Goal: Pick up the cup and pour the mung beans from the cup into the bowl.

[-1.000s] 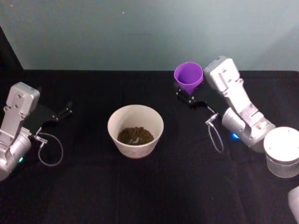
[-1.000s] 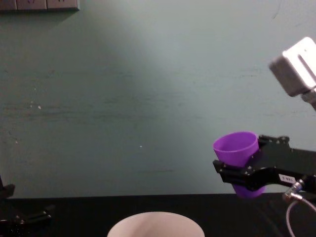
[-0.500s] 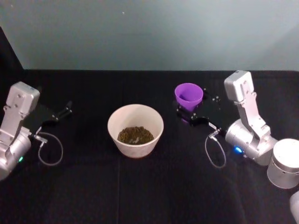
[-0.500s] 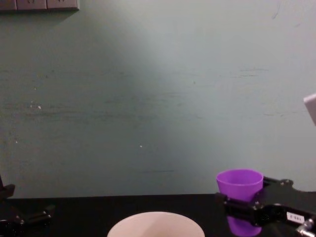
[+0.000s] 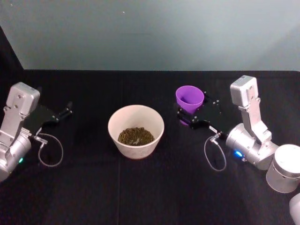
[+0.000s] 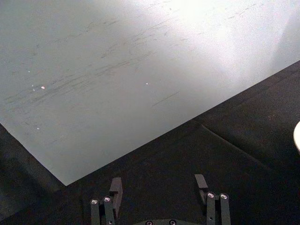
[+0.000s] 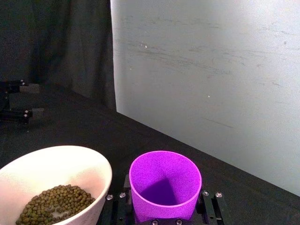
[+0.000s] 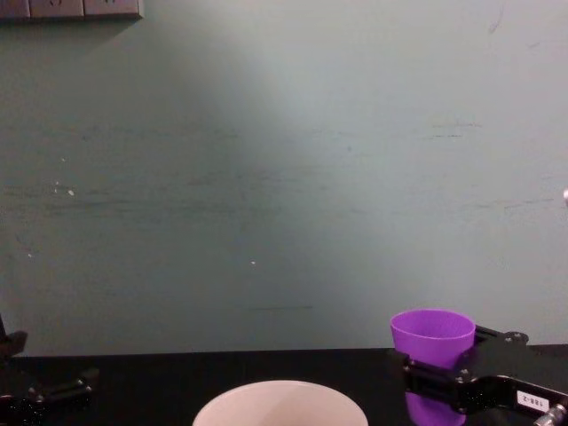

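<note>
The purple cup (image 5: pixel 190 98) stands upright and low over the black table, to the right of the white bowl (image 5: pixel 116 126). My right gripper (image 5: pixel 189 117) is shut on the cup, with a black finger on each side of its lower wall. In the right wrist view the cup (image 7: pixel 165 183) looks empty inside, and the bowl (image 7: pixel 89 171) beside it holds mung beans (image 7: pixel 54 205). In the chest view the cup (image 8: pixel 432 335) pokes up above the right gripper (image 8: pixel 441 383), behind the bowl's rim (image 8: pixel 280 394). My left gripper (image 6: pixel 158 184) is open and parked at the far left (image 5: pixel 62 114).
A black cloth covers the table (image 5: pixel 140 187), and a pale green wall (image 5: pixel 150 33) rises behind it. Loose cables hang by both wrists (image 5: pixel 213 152). There is free room in front of the bowl and between the bowl and the left arm.
My right arm has brought the cup down from well above the table to just over its surface and drawn back slightly to the right. The left arm and bowl have not moved.
</note>
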